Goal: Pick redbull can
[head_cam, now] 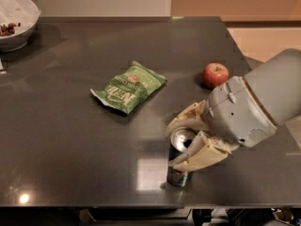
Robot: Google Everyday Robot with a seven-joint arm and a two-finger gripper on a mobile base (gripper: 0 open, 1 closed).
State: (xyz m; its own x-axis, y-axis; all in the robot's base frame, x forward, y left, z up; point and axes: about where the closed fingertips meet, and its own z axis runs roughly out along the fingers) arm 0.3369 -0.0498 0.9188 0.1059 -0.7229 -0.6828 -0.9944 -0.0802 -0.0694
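Observation:
The redbull can (178, 175) stands upright near the front edge of the dark table (70, 140), its silver top (181, 138) showing between my fingers. My gripper (178, 143) comes in from the right on a large grey arm. Its two cream fingers (200, 157) are closed on the can's upper part, one on the far side and one on the near side. The can's lower body shows below the near finger.
A green chip bag (128, 87) lies left of centre. A red apple (215, 75) sits at the right, just behind my arm. A white bowl (14, 20) stands at the back left corner. The table's front edge runs just below the can.

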